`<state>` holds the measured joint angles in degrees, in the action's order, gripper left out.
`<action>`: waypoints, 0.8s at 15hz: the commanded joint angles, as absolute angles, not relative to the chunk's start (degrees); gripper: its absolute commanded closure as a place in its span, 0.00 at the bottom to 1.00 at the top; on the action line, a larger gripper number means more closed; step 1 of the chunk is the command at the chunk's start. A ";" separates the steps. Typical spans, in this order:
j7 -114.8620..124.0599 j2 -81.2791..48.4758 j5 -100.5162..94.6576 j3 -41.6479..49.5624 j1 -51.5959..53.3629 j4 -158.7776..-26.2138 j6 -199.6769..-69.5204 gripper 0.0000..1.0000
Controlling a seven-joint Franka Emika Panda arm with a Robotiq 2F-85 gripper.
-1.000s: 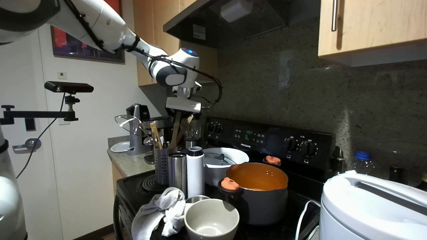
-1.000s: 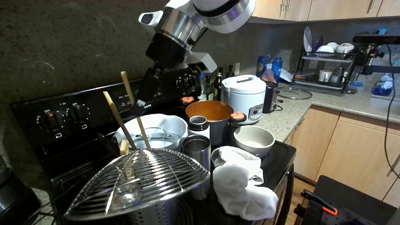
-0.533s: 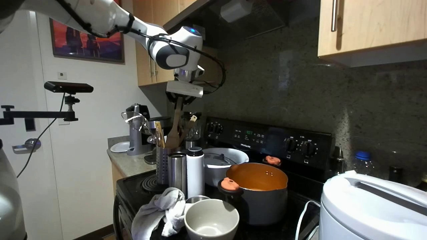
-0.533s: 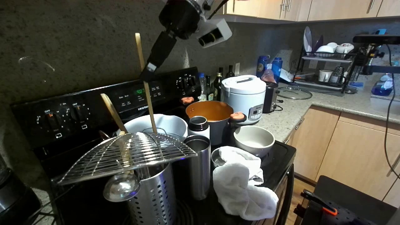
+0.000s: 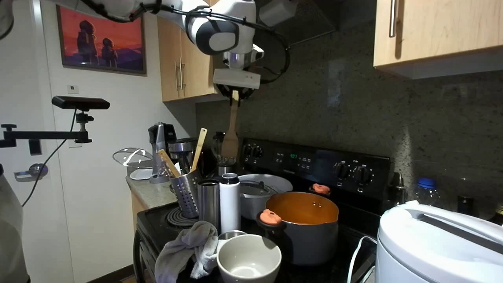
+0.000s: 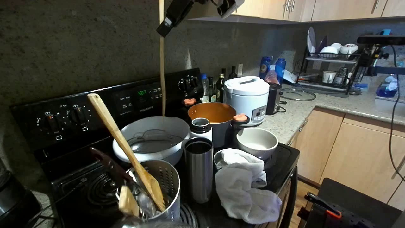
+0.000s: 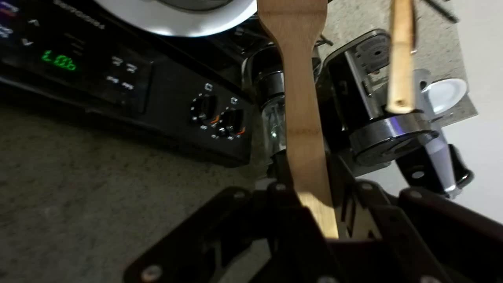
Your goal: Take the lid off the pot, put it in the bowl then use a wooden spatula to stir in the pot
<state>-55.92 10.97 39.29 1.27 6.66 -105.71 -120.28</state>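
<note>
My gripper (image 5: 235,101) is shut on the end of the wooden spatula's handle and holds the spatula (image 5: 230,141) blade-down in the air, above and behind the white bowl (image 5: 275,181). In an exterior view the gripper (image 6: 164,29) is at the top edge with the spatula (image 6: 163,76) hanging. In the wrist view the spatula (image 7: 300,90) runs from between the fingers (image 7: 308,173). The dark grey pot (image 5: 314,243) stands uncovered, orange inside, also in an exterior view (image 6: 223,133). No orange-brown lid is in view. A round see-through cover (image 6: 155,141) with a handle lies in the white bowl.
The perforated utensil holder (image 5: 184,192) leans, with wooden handles and a wire strainer (image 5: 133,157) sticking out. A steel tumbler (image 5: 209,204) and white bottle (image 5: 230,204) stand beside it. A beige bowl (image 5: 247,255), towel (image 5: 188,247) and rice cooker (image 5: 424,251) are near the pot.
My gripper has risen and moved toward the pot side, lifting the spatula out of the utensil holder. The holder has gone from upright to tilted, and the wire strainer has swung away with it.
</note>
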 commanded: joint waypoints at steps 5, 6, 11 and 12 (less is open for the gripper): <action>-52.70 8.71 29.17 2.48 1.81 -107.37 -141.32 0.92; -51.59 7.86 26.47 3.08 1.12 -108.23 -144.08 0.92; -37.92 4.21 6.92 4.89 -3.32 -112.27 -148.38 0.92; -34.70 3.78 3.34 5.10 -3.88 -112.77 -146.01 0.92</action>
<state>-42.61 4.52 11.83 4.94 -2.27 -111.18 -147.77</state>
